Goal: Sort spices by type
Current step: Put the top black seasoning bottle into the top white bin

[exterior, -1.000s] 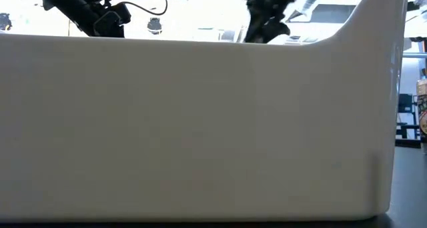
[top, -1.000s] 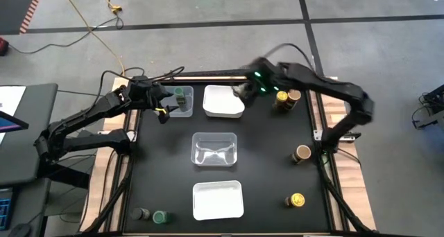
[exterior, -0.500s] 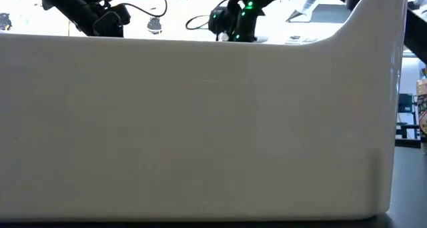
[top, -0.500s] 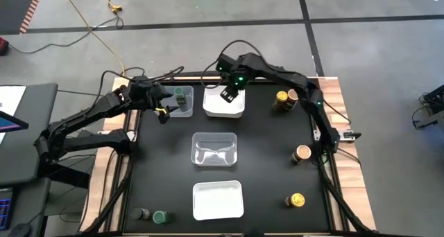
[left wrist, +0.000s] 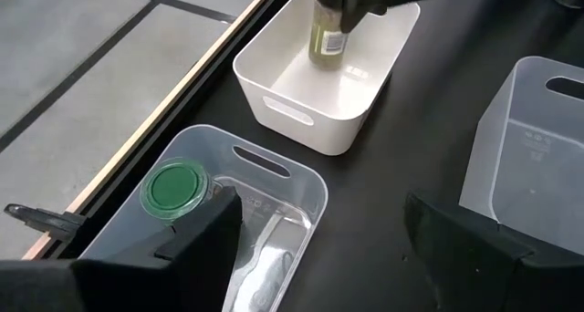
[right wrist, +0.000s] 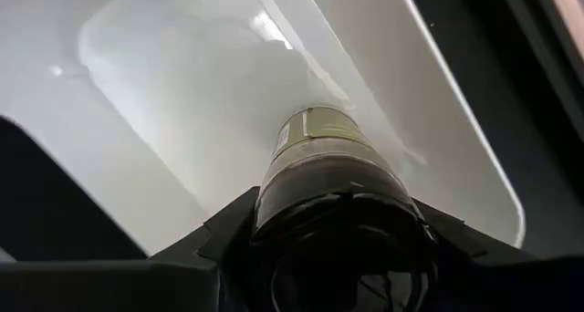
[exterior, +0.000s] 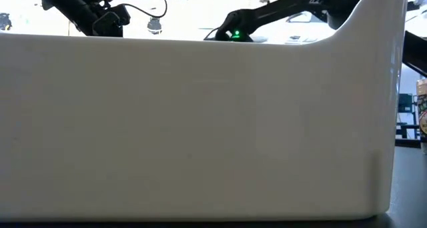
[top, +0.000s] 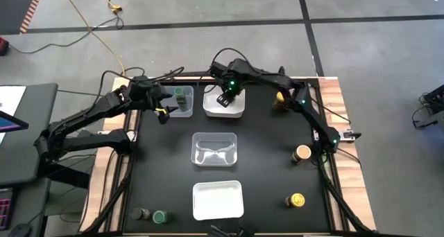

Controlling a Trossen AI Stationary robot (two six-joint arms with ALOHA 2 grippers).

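My right gripper (top: pixel 225 98) is shut on a dark-lidded spice jar (left wrist: pixel 327 34) and stands inside the far white tray (top: pixel 236 111). My left gripper (left wrist: pixel 319 230) is open and empty, just left of the clear tray (top: pixel 186 111). A green-lidded jar (left wrist: pixel 173 188) stands on its base in that clear tray. Loose jars stand on the table: a yellow-lidded one (top: pixel 281 98) at the far right, a tan-lidded one (top: pixel 302 153), a yellow-lidded one (top: pixel 296 200), and a dark grey one (top: pixel 141 214) beside a green one (top: pixel 160 216) at the near left. My right gripper pinches the jar's upper end, at the dark lid (right wrist: pixel 333 189), between its two fingers. The fingers come from above and point down. The jar hangs upright inside the white tray, its labelled body (right wrist: pixel 319 125) below the fingers. Whether its base touches the tray floor I cannot tell.
A second clear tray (top: pixel 214 149) stands mid-table and a second white tray (top: pixel 218 199) near the front edge. In the low view that tray's white wall (exterior: pixel 200 121) blocks nearly everything. Bare black tabletop lies at the left and between the trays and the right-hand jars.
My right gripper has gone from the far white tray's right edge slightly to the left, and down into it with the dark-lidded jar, which stays upright.
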